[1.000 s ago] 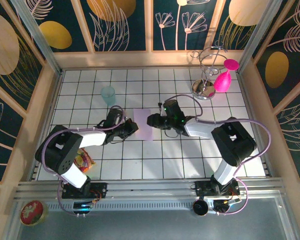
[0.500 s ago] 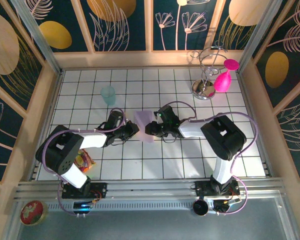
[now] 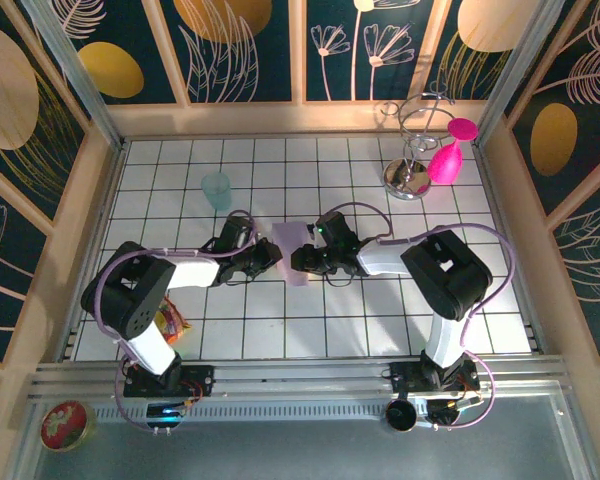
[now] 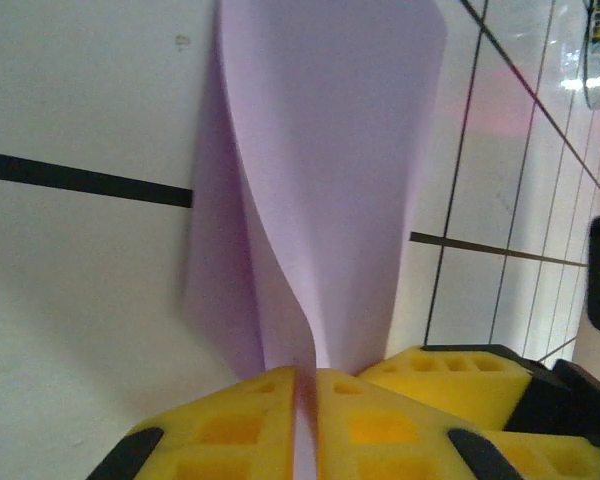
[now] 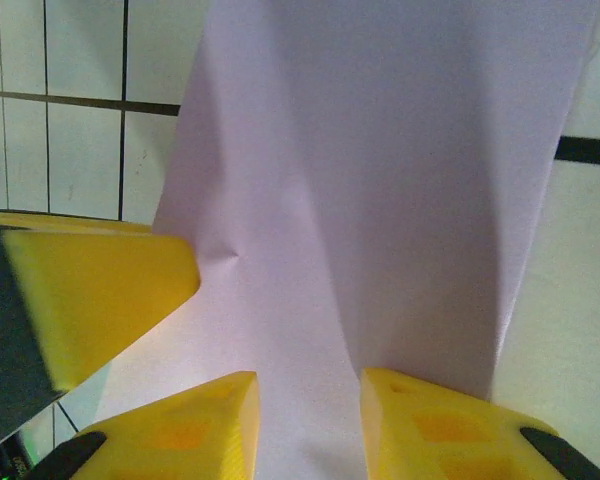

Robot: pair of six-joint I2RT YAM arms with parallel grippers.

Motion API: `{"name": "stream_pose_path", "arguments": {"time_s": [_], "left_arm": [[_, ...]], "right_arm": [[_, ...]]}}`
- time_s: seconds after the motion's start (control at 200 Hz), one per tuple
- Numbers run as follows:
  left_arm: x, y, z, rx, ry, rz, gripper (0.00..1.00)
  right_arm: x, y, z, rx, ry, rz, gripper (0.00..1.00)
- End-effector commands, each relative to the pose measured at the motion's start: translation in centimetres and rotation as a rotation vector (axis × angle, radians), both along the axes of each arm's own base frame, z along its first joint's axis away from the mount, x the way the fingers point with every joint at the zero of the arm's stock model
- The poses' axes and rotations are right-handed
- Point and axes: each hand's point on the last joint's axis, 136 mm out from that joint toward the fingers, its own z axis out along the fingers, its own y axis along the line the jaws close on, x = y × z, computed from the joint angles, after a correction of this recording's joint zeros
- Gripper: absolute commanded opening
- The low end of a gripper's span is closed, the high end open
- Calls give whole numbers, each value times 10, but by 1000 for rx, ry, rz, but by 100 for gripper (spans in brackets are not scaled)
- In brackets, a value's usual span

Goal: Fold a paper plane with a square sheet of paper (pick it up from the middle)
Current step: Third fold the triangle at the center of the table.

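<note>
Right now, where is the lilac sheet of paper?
In the top view, the lilac sheet of paper sits mid-table between the left pincer, which pinches its edge, and the right pincer, nearer the arms than the teal cup.

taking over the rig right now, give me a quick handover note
Left gripper: shut, pinching one edge of the square sheet of paper.
Right gripper: fingers part open, the sheet's opposite edge running between them, not clamped as far as the right wrist view shows.
Sheet: mid tiled table between the two grippers, bowed upward, partly resting on the tiles.
Done: sheet reached and gripped from the left side.
Left: every fold; no sharp crease or plane shape yet.
</note>
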Motion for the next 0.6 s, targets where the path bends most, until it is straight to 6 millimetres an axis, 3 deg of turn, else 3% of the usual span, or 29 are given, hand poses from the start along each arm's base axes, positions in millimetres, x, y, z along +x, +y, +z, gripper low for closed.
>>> {"name": "stream_pose_path", "arguments": {"time_s": [0.0,0.33,0.445,0.591], "left_arm": [[4,-5,5,-19,-12,-25,8],[4,-4,16,-42,-14,-3,5],[6,-5,24,-67,-18,12,5],[9,-6,36,-80,-27,24,5]], "right_arm": [[3,-12,4,-36,-32,-7,34],[34,-20,71,-87,-383,-60,57],[28,-14,85,-150,-527,-13,63],[12,-1,83,-243,-645,86,62]]}}
